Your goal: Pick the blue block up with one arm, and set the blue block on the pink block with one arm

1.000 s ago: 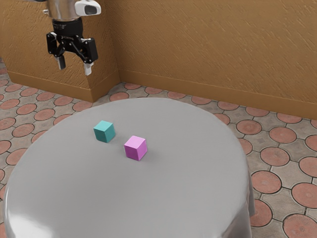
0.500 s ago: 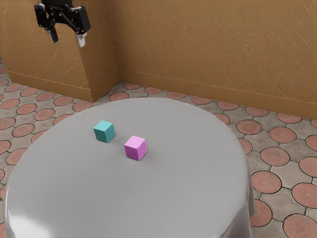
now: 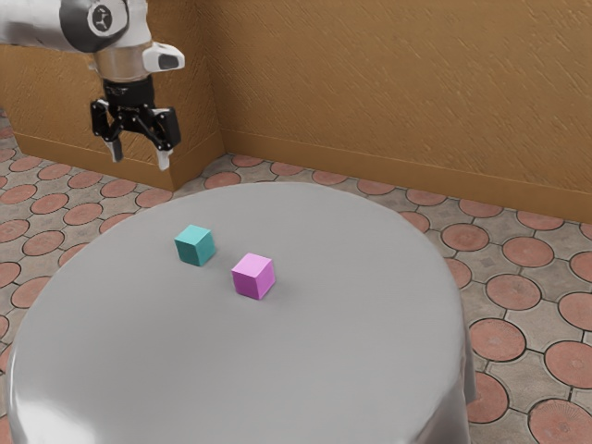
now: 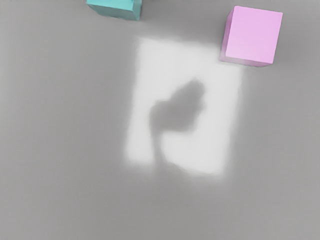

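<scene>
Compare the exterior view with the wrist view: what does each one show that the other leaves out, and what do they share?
The exterior view adds the arm, its open pincer hanging high, well away from the blocks, the brown wall and the tiled floor. The wrist view adds a bright patch on the tabletop with a dark shadow inside it. Both share the blue block, the pink block and the grey table, with the two blocks standing apart.
</scene>
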Available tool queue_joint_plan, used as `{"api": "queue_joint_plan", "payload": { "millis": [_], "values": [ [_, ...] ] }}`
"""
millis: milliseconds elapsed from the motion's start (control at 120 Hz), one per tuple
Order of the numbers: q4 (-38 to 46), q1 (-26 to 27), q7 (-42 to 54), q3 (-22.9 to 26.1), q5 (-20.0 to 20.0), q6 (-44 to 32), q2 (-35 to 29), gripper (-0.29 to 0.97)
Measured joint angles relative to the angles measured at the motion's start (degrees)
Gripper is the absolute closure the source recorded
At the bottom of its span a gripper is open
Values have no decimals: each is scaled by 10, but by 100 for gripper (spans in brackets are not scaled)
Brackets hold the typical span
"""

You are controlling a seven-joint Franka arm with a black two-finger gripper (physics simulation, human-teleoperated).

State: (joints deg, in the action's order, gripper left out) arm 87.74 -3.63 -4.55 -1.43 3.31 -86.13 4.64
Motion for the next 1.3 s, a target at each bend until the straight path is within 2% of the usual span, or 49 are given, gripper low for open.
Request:
{"api": "queue_joint_plan", "payload": {
  "millis": [292, 683, 1025, 1300],
  "values": [
    [59, -39, 29, 0, 4, -116, 40, 0],
    [32, -54, 125, 1, 21, -207, 123, 0],
    [7, -79, 196, 5, 17, -241, 184, 0],
    [8, -84, 233, 7, 6, -260, 202, 0]
  ]
}}
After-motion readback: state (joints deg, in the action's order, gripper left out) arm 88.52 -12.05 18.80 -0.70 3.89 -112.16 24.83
